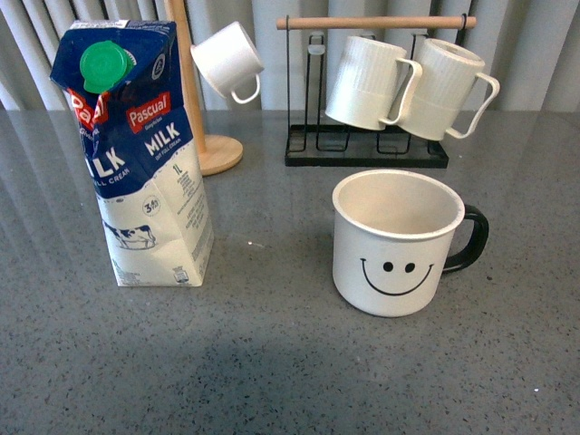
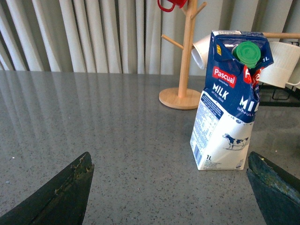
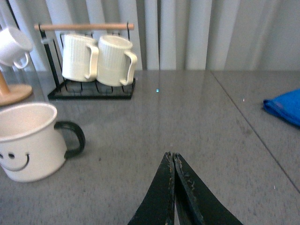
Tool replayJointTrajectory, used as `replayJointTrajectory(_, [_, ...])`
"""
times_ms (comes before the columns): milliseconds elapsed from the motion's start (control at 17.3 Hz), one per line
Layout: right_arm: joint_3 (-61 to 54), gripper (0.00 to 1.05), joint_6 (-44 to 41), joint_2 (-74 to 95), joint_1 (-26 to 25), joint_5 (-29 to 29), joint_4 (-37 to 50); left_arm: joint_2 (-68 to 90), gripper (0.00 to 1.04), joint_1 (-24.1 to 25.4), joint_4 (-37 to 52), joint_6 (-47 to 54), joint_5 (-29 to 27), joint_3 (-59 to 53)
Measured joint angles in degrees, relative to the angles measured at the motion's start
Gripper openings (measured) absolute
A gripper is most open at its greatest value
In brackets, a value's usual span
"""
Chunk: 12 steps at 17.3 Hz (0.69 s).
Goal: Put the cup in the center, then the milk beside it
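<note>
shows cup [image 1: 396, 243] upright at 4 o'clock on surface [image 1: 290, 381], milk [image 1: 140, 163] at 9 o'clock, well apart. has left fingers [image 2: 65, 197] spread, right fingers [image 3: 164, 187] pressed together, both empty. risks toppling tall milk if gripped high, or clipping cup's handle.

L gripper [image 2: 169, 161] jaws wide apart; R gripper [image 3: 172, 155] jaws together.

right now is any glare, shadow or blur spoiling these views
Front view: curtain reflections streak the glossy table at left, and a soft shadow darkens its near edge, but the milk carton and smiley mug are sharp. Left wrist view: similar pale streaks, and the open left end effector is nearly black. Right wrist view: even light, one tiny bright speck on the table, and the shut right end effector is dark.
</note>
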Motion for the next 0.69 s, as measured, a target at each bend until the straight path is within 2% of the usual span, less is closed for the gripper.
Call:
replayJointTrajectory(58, [0.0, 0.02, -0.02, -3.37, 0.0, 0.26, -2.16, 0.0, 0.98, 0.0, 0.0, -0.02, -0.13, 0.0])
replayJointTrajectory(635, [0.02, 0.02, -0.02, -4.09, 0.0, 0.26, -1.73, 0.0, 0.98, 0.0, 0.02, -0.02, -0.07, 0.0])
replayJointTrajectory(692, [0.02, 0.06, -0.04, -4.09, 0.0, 0.26, -1.73, 0.0, 0.98, 0.0, 0.0, -0.02, -0.04, 0.0])
